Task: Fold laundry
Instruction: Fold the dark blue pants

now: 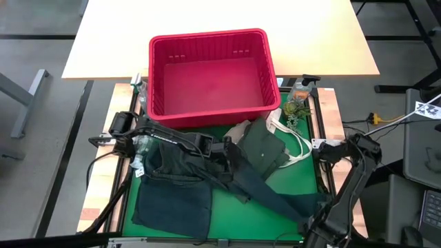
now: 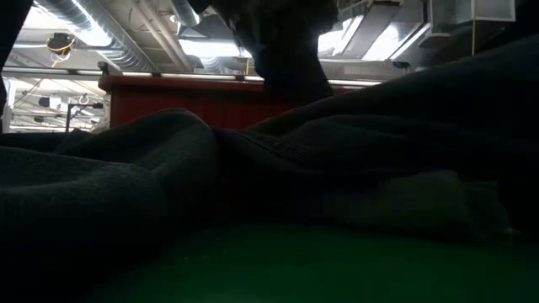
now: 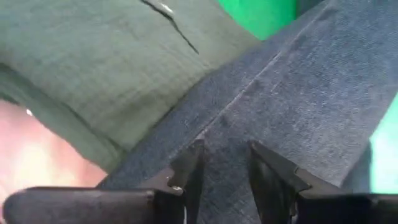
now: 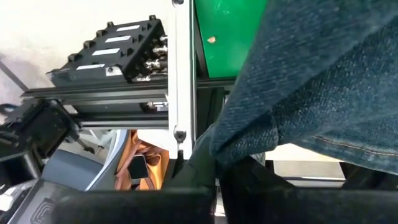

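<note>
Dark blue denim jeans [image 1: 172, 193] lie spread on the green mat, one leg [image 1: 275, 196] running slantwise toward the near right corner. An olive-green shirt [image 1: 265, 148] lies bunched beside that leg, in front of the basket, and is also in the left wrist view [image 3: 93, 62]. A pale piece [image 1: 241, 131] shows at the shirt's far edge. My left gripper [image 1: 231, 157] is at mid-table over the jeans, open. My right gripper [image 1: 311, 215] is at the near right corner, shut on the leg's end. Denim folds [image 2: 379, 126] fill the low view. My left gripper [image 3: 221, 171] holds its two fingers apart over the jeans' leg [image 3: 227, 134], next to the seam, with the leg running away from the fingers. My right gripper [image 4: 217, 177] holds the leg's end [image 4: 249, 140] at a denim edge. The cloth reaches up and away from the fingers over the table's frame; the contact itself is in shadow.
A red slatted basket [image 1: 207, 34] stands at the mat's far edge and shows as a red wall [image 2: 168, 101] in the low view. A clear bottle [image 1: 298, 93] and white straps [image 1: 296, 148] lie at the far right. The metal frame rail [image 4: 183, 74] runs beside my right gripper.
</note>
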`<state>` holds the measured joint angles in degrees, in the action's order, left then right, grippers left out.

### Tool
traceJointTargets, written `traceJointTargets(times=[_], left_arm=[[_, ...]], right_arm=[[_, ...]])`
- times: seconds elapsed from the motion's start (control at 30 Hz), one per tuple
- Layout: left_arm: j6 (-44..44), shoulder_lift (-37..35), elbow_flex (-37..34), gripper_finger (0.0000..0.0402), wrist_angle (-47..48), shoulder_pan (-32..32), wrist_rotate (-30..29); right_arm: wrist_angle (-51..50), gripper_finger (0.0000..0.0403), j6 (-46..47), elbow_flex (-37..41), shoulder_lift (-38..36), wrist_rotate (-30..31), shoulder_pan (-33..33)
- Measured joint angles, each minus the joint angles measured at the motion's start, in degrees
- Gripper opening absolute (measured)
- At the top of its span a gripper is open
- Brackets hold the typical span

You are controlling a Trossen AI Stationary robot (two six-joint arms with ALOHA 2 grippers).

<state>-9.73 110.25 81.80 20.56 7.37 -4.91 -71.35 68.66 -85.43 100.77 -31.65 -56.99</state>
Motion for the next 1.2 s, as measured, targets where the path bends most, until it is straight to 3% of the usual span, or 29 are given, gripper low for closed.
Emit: traceJointTargets(times=[0.3, 0.5, 1.2], left_arm=[[5.54, 1.24, 0.02, 0.0179, 0.14, -0.24, -0.45], [8.64, 1.23, 0.02, 0.0215, -1.42, -0.28, -4.75], [8.8, 4.56, 0.06, 0.0208, 1.37, -2.62, 2.12]], right_arm=[[3.08, 0.0003, 0.72, 0.0, 0.81, 0.24, 0.0], [4.59, 0.0003, 1.67, 0.0, 0.81, 0.65, 0.0], [4.23, 0.0003, 1.7, 0.0, 0.81, 1.06, 0.0]])
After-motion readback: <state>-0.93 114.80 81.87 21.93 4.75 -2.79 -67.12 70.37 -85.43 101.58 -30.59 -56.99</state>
